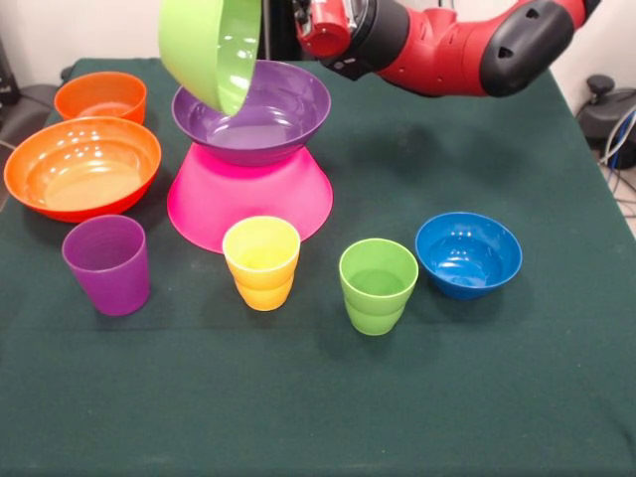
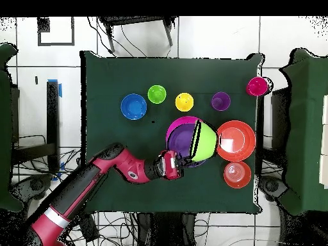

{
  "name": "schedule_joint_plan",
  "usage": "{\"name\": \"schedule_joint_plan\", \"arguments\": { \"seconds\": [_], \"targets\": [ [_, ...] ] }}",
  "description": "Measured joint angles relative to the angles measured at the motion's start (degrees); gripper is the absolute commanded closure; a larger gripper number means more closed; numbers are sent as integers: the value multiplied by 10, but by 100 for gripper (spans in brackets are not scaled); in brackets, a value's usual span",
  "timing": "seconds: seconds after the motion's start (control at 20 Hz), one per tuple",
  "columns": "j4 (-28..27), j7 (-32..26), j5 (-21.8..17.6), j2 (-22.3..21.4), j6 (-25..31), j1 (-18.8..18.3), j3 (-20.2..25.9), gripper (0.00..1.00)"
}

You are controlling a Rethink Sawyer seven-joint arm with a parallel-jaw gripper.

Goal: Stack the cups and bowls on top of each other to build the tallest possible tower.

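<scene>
Your gripper [image 2: 181,161] pinches the lime green bowl [image 1: 212,50] by its rim, tilted on edge at the purple bowl's [image 1: 260,117] ten o'clock, above the pink bowl [image 1: 248,194]. It looks light, stiff and glossy; grip slippage is your risk.

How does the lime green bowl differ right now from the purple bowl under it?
The lime green bowl is tipped on its side, carried in the air at the end of the arm; the purple bowl sits upright, mouth up, on the inverted pink bowl. The green one's lower rim dips over the purple bowl's hollow; whether they touch is unclear. The purple bowl looks wider. Both are round glossy plastic.
</scene>
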Motion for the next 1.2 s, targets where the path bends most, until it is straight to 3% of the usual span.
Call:
{"name": "schedule_joint_plan", "arguments": {
  "seconds": [1.2],
  "targets": [
    [-21,0,23,33,19,15,18,100]
  ]
}}
